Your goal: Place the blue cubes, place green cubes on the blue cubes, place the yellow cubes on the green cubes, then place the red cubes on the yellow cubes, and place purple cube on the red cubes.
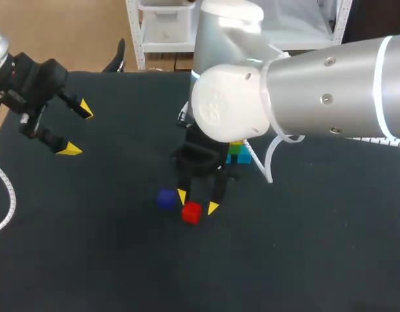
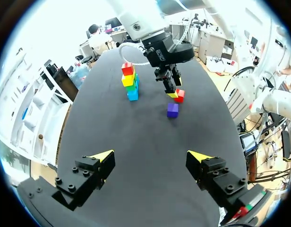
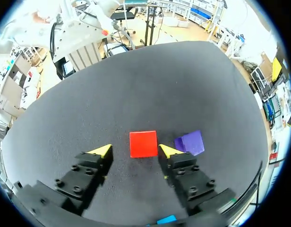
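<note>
1. A loose red cube [image 1: 191, 212] lies on the black table [image 1: 89, 260] just below the centre of the head view. It sits between the spread, yellow-tipped fingers of the right gripper [image 1: 197, 201].
2. In the right wrist view, the red cube [image 3: 143, 144] sits flat on the table between the fingers of the right gripper [image 3: 133, 150]. One fingertip is close at its side and the other stands clear of it, so the cube is not pinched.
3. A purple cube [image 1: 165, 199] rests on the table just left of the red cube in the head view. In the right wrist view, the purple cube [image 3: 190, 143] lies just outside the finger nearest the red cube, turned slightly askew.
4. A stack [image 2: 130, 81] of cubes stands upright near the right gripper [image 2: 173, 92] in the left wrist view: blue at the base, then green, then yellow, with red on top. In the head view, the stack [image 1: 239, 154] shows right of centre, largely hidden behind the right arm [image 1: 317, 91].
5. The left gripper [image 1: 78, 129] hangs at the upper left of the head view, well apart from the cubes, with its fingers spread wide. In its own wrist view, the left gripper [image 2: 151, 156] faces the stack and both loose cubes across open table.
</note>
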`<state>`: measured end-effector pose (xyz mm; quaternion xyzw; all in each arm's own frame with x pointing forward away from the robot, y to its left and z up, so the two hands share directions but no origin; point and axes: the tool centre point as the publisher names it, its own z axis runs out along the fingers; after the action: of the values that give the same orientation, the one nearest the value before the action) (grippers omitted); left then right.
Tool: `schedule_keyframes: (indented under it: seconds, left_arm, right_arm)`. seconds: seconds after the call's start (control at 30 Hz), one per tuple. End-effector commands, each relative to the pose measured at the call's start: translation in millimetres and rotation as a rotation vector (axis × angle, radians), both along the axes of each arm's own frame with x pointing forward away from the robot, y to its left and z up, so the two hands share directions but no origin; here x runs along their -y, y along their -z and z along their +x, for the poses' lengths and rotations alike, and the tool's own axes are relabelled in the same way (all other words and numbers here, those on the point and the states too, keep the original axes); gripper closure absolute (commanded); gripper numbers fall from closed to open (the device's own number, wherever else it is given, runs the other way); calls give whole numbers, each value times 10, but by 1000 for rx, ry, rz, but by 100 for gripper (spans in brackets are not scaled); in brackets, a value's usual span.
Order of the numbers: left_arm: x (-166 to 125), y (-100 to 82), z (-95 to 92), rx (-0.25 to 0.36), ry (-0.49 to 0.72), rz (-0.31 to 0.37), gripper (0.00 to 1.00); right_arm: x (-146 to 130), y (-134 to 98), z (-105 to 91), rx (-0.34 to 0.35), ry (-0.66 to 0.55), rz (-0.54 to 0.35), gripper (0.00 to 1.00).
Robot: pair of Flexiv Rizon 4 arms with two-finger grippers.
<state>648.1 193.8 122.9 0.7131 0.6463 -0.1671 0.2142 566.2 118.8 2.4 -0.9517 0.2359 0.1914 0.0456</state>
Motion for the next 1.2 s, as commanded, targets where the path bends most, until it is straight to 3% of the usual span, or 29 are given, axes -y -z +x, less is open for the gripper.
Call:
schedule_keyframes:
  seconds: [0.03, 0.13, 0.37, 0.57, 0.9, 1.2]
  left_arm:
    - [-13, 8, 6, 2, 4, -4, 0]
    - [-13, 8, 6, 2, 4, -4, 0]
    - [-13, 8, 6, 2, 4, -4, 0]
    - [-13, 8, 6, 2, 4, -4, 0]
    - [-13, 8, 6, 2, 4, -4, 0]
    - [-13, 8, 6, 2, 4, -4, 0]
  right_arm:
    - [6, 13, 13, 3, 5, 0, 56]
    - [7, 19, 21, 4, 11, -1, 63]
    - [42, -18, 47, 12, 32, 5, 100]
    - [102, -118, 88, 18, 59, 12, 100]
    - [271, -471, 151, 34, 139, 38, 100]
    - [601, -758, 294, 38, 256, 57, 100]
